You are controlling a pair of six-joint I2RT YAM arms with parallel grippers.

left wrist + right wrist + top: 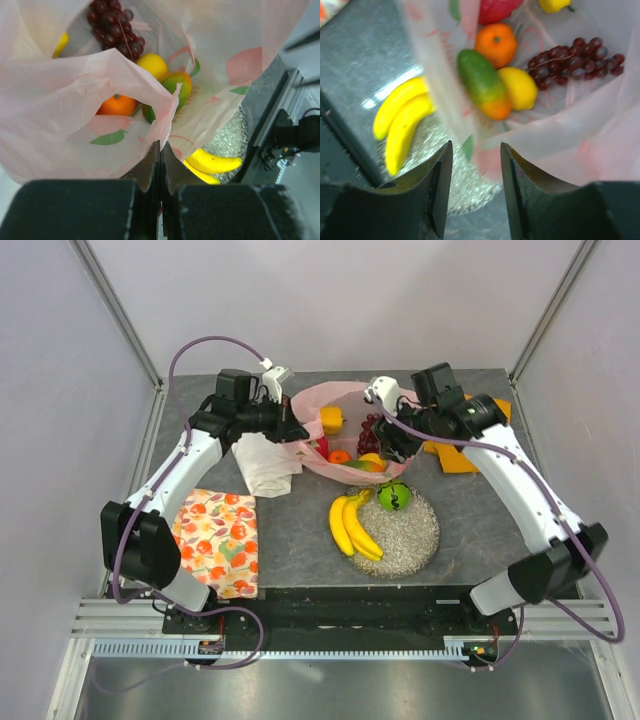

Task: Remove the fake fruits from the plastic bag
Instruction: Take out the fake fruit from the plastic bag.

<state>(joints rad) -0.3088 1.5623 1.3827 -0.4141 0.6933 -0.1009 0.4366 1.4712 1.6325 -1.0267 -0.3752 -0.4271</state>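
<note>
left gripper (159,148) is clamping the bag (65,95) rim at 9 o'clock, right gripper (476,152) is hanging open at 3 o'clock.

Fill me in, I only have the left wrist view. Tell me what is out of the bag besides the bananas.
Observer: A green round fruit sits beside the banana bunch on the silver dish.
Operator: Now give me the right arm.
Observer: The right fingers stand open, with the edge of the plastic bag hanging loose beyond their tips.
Operator: Report any fruit in the bag that I can't see.
Observer: A red fruit lies just beyond the orange, deep in the bag.
</note>
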